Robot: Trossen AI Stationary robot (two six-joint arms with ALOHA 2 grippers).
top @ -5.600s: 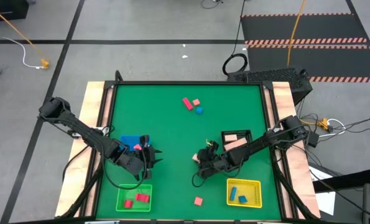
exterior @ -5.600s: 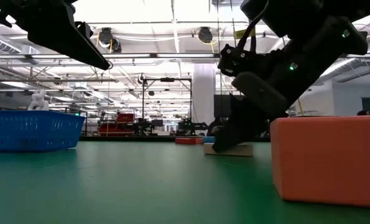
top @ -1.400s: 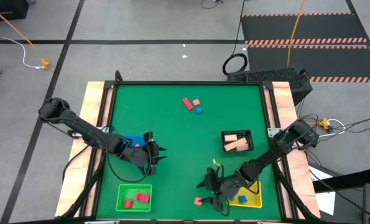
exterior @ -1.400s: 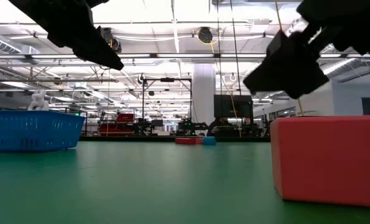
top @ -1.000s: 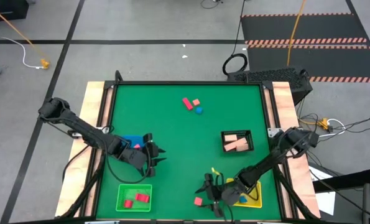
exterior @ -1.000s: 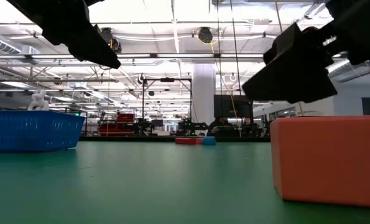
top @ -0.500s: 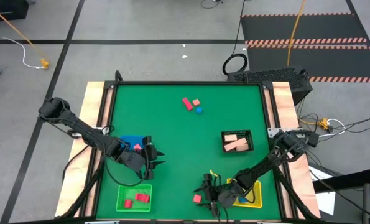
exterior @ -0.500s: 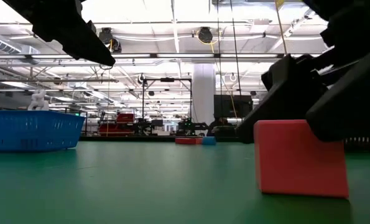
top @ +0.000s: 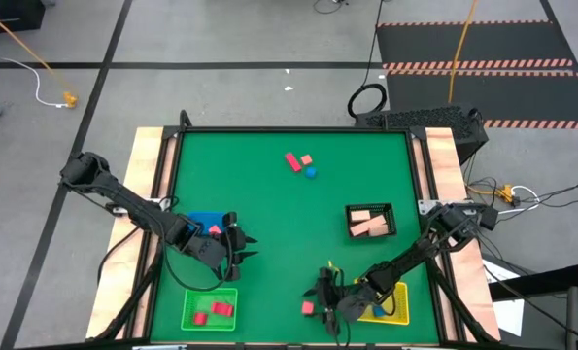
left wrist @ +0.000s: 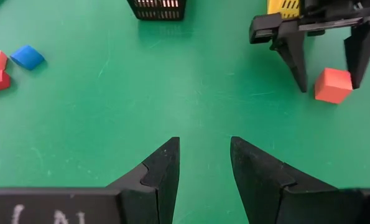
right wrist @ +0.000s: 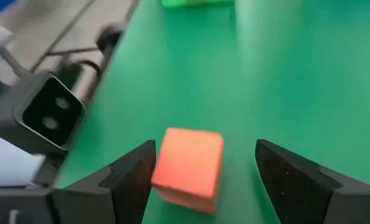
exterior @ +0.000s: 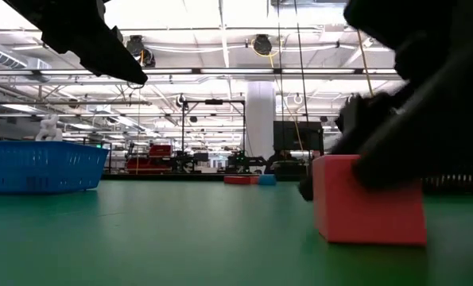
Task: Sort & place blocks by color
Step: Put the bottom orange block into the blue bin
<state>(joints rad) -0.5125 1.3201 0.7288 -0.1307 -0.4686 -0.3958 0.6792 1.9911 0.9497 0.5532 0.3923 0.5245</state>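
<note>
A salmon-red cube (top: 307, 307) rests flat on the green table near its near edge. My right gripper (top: 316, 307) is open and low over the table, one finger on each side of the cube (right wrist: 188, 167). My left gripper (top: 238, 243) hovers open, holding nothing (left wrist: 203, 155), between the blue tray (top: 203, 223) and the green tray (top: 210, 309). A red bar (top: 292, 161), a salmon block (top: 307, 159) and a blue block (top: 311, 172) lie together toward the far edge. My right gripper touches the cube with the inner side of one finger (left wrist: 359, 53), against one upright side of the cube (left wrist: 347, 84). The other finger (left wrist: 295, 59) stands apart from it. The fingers slant down from the table's right. The cube sits flat on the table (exterior: 369, 200).
The green tray holds red blocks. A black tray (top: 370, 221) at the right holds tan blocks. The yellow tray (top: 395, 309) lies partly under my right arm. The low-view camera (right wrist: 48, 112) stands close to the cube at the table's near edge.
My right gripper has moved across the table and rolled, bringing its open fingers around the cube. The cube has slid a short way along the table, toward the left and away from the near edge.
</note>
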